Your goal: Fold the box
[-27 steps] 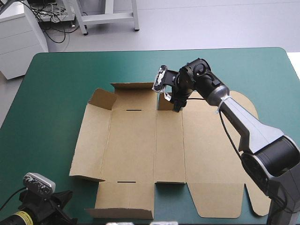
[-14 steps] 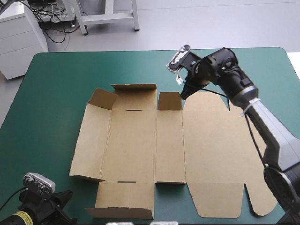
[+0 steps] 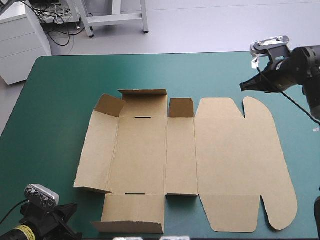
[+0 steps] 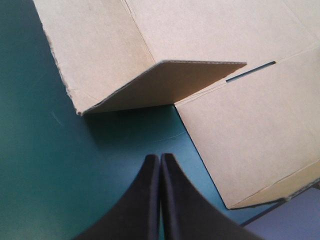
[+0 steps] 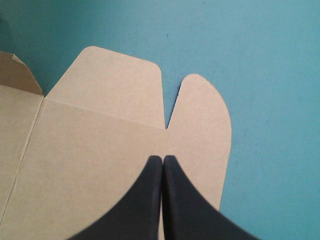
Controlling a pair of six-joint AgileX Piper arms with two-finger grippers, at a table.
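Brown corrugated-board box (image 3: 230, 155): matt, unprinted paper faces; cut edges rough and fibrous, fluting exposed. Teal-green tabletop cover (image 3: 60, 90): smooth, matt, faintly scuffed. Black curved fingers (image 4: 150, 200) of left tool (image 4: 160, 159) and right tool (image 5: 163, 160): smooth, matt, plastic-like.

The left gripper (image 4: 160, 159) and the right gripper (image 5: 162, 159) each have two broad, smooth black fingers curved like fins and tapering to narrow tips, and behind the left gripper the black arm (image 3: 54, 221) wears a yellow band (image 3: 21, 231).
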